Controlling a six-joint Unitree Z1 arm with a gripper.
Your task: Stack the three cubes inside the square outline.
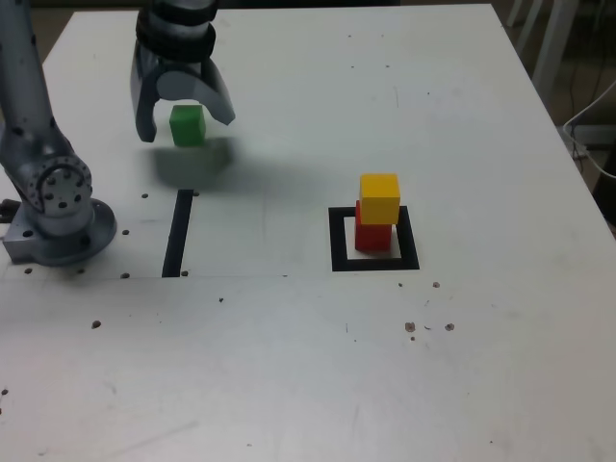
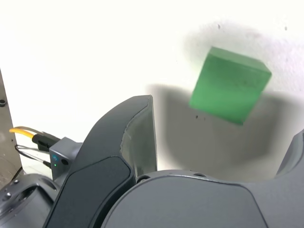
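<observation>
Exterior view: tool (image 1: 183, 114) spread wide, holding nothing, hanging over the green cube (image 1: 188, 125) near the far edge of the desk (image 1: 289, 366), toward the view's left. Cube sits on the desk and shows between the two fingers; whether either finger touches it can't be told from here. Yellow cube (image 1: 379, 198) sits on the red cube (image 1: 373, 234) inside the square outline (image 1: 373, 262), well apart from green, toward the view's right. Yellow looks slightly offset on red. Black strip (image 1: 177, 233) lies between the arm base and the outline, not part of the job.

Wrist view: green cube (image 2: 230, 85) lies ahead of the tool (image 2: 223, 142), rotated against the finger line, clear desk around it. One dark finger (image 2: 128, 137) visible close to the lens, the other only at the frame edge. Jaws apart, no contact seen.

Step in hand, as I judge it: grasp green, last cube to go on the stack. To do it well: turn the wrist so the pads meet flat faces, not corners; centre the cube between the fingers; descend low before closing. Grip mid-height. Later, place gently, since the offset yellow could tip.
</observation>
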